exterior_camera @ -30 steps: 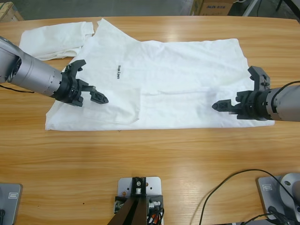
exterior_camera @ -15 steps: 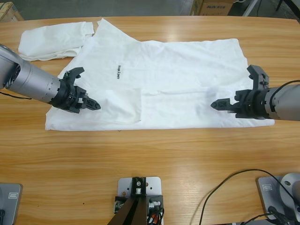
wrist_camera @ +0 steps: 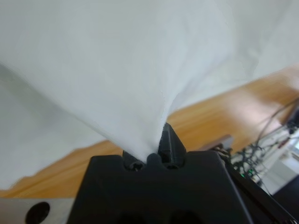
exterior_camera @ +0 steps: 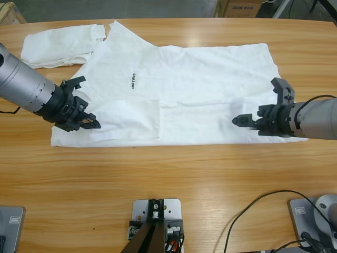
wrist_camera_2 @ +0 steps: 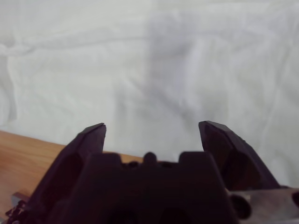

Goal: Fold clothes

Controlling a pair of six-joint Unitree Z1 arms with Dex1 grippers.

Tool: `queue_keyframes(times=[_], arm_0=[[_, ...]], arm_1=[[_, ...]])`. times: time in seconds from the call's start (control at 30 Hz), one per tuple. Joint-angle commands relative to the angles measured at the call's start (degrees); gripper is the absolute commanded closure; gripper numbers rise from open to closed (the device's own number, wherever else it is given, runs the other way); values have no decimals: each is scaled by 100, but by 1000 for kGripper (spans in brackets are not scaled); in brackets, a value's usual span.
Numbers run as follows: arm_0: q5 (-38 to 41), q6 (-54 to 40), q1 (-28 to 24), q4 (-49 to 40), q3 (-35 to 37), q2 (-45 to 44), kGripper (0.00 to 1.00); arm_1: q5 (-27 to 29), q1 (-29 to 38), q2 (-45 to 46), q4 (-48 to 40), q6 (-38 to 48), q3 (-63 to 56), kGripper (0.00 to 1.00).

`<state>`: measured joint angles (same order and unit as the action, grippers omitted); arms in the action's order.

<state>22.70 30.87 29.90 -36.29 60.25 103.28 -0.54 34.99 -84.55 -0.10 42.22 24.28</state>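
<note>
A white T-shirt (exterior_camera: 200,79) lies spread flat on the wooden table (exterior_camera: 168,174), with a small line of black lettering (exterior_camera: 132,80) on its chest. My left gripper (exterior_camera: 88,122) sits over the shirt's left part. In the left wrist view the white cloth (wrist_camera: 117,70) fills the upper part of the frame and runs down into the left gripper (wrist_camera: 156,144), which is shut on it. My right gripper (exterior_camera: 256,102) stands open over the shirt's right end. The right wrist view shows the right gripper (wrist_camera_2: 152,128) with its jaws spread above the cloth (wrist_camera_2: 149,60), nothing between them.
A folded white bundle (exterior_camera: 58,45) of clothes lies at the table's far left, touching the spread shirt's upper left. A cardboard box (exterior_camera: 239,7) stands beyond the far edge. A black cable (exterior_camera: 253,211) loops over the near right of the table.
My left gripper has moved slightly left and toward the near side, still over the shirt's left part. My right gripper has shifted slightly left and stays open.
</note>
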Motion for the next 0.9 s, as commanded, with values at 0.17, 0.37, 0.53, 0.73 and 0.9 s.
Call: queue_keyframes(times=[0.17, 0.37, 0.53, 0.73, 0.9], arm_0=[[705, 77, -167, -460, 422, 381, 1000], [808, -67, -619, -1061, 1066, 486, 1000], [1142, -450, -670, -1381, 966, 781, 1000], [1121, -617, -644, -1442, 640, 948, 1000], [680, -601, -640, -1430, 366, 1052, 143]], arm_1=[[-86, 104, -224, -171, 129, -178, 179], [-57, 154, -194, -157, 129, -179, 179], [-20, 157, -203, -157, 129, -178, 179], [12, 166, -211, -157, 129, -179, 179], [37, 168, -208, -157, 129, -181, 179]])
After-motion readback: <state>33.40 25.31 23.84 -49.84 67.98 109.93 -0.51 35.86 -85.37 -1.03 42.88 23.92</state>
